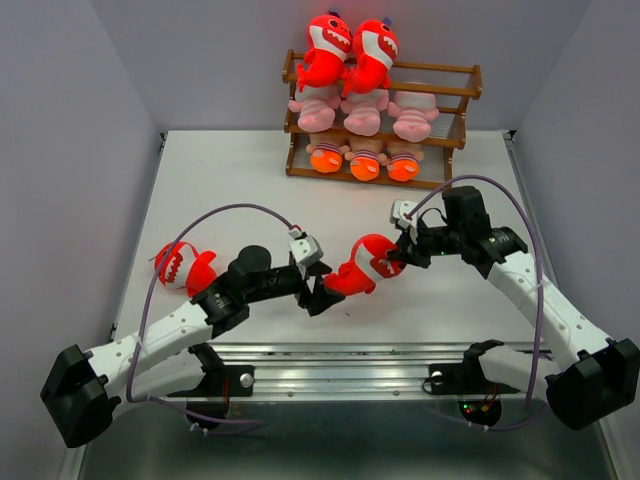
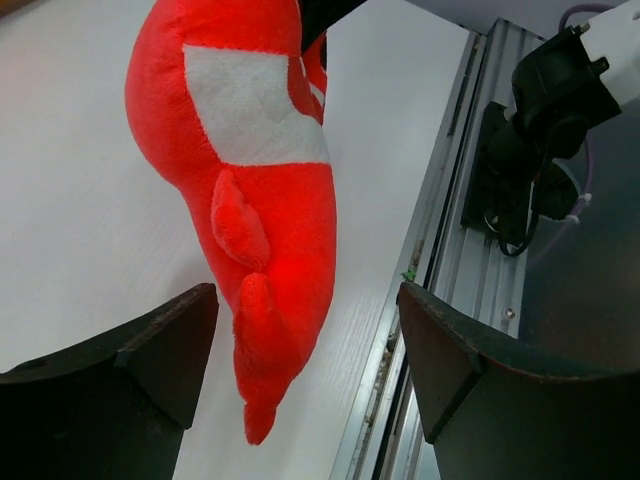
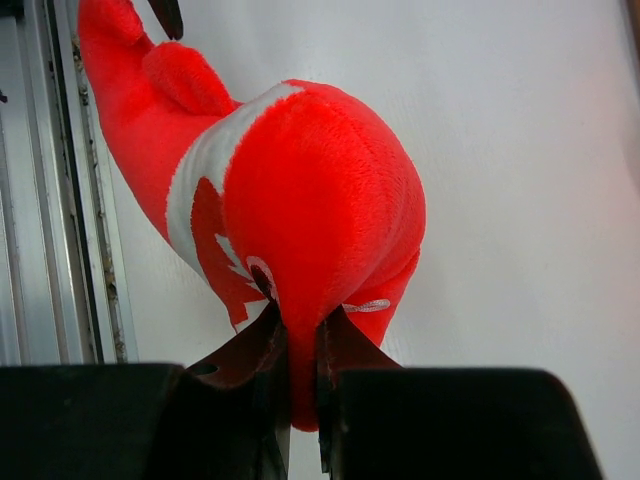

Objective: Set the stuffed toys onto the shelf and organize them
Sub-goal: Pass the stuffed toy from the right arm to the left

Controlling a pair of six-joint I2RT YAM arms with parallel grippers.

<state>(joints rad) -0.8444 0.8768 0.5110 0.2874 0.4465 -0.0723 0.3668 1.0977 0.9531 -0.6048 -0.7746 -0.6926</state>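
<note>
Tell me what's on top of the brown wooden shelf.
A red plush shark and a second red plush shark sit side by side, touching, on the left of the top tier of the brown wooden shelf. They hide the slats beneath them.

- Bright, even light from above; the table (image 1: 300, 180) is near white, with only soft, faint shadows under the arms (image 1: 190, 320).
- The red shark (image 1: 362, 266) is oversaturated, its plush texture lost from overhead, crisp in both wrist views.
- The left gripper's fingers (image 2: 110, 390) are dark and slightly blurred.
</note>
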